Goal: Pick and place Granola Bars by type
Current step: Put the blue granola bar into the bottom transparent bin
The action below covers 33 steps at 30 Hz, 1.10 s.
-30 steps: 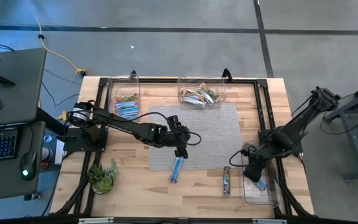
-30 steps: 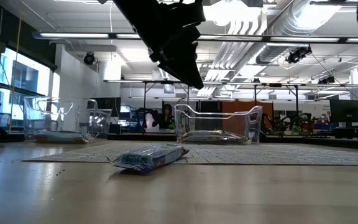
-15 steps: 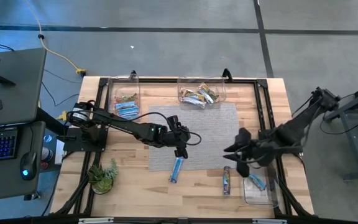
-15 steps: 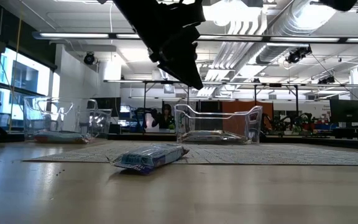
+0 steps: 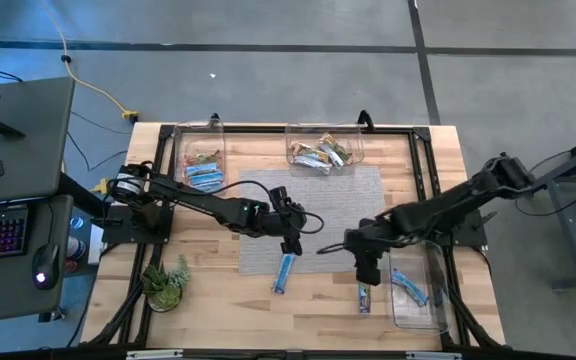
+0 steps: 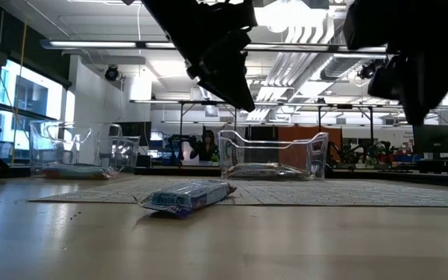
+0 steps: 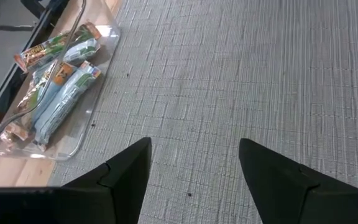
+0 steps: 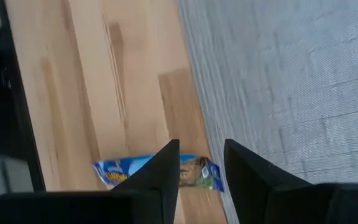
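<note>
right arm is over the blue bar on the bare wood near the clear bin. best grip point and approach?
Come straight down with the right gripper and pinch the blue bar mid-length across its narrow width. It lies flat with nothing crowding its long sides.

Both arms are dark, near black, built of slim jointed segments. The left arm [image 5: 193, 203] carries a thin black cable looping along its forearm. The left gripper [image 7: 191, 180] and right gripper [image 8: 201, 171] each end in two matte black, wedge-shaped fingers.

Grey concrete floor [image 5: 268, 60], bright ceiling lights [image 6: 286, 15]
</note>
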Motion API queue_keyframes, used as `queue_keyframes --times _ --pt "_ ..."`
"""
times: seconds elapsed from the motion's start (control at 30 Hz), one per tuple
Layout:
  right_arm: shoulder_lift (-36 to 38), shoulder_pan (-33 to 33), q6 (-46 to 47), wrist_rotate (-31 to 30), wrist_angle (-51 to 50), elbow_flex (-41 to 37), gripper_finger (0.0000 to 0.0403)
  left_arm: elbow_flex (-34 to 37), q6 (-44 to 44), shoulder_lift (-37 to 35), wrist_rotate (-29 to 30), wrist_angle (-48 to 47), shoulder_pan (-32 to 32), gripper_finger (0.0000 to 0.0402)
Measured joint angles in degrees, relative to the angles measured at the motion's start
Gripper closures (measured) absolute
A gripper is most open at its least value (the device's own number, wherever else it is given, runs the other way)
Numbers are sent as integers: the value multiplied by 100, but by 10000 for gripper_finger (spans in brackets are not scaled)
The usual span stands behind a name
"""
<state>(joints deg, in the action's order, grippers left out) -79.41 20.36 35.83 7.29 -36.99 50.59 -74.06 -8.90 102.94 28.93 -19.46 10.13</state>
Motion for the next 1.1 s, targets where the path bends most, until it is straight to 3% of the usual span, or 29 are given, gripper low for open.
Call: queue_keyframes --times 0.27,0.87,1.1 --pt "-659 -361 -490 944 -166 0 295 0 -40 0 -2 0 0 165" --pt "-1350 -385 -455 1288 -211 -2 295 0 -44 2 -11 -22 0 165" --pt "-1481 -385 -449 1300 -168 -2 295 0 -56 2 -284 -44 0 165"
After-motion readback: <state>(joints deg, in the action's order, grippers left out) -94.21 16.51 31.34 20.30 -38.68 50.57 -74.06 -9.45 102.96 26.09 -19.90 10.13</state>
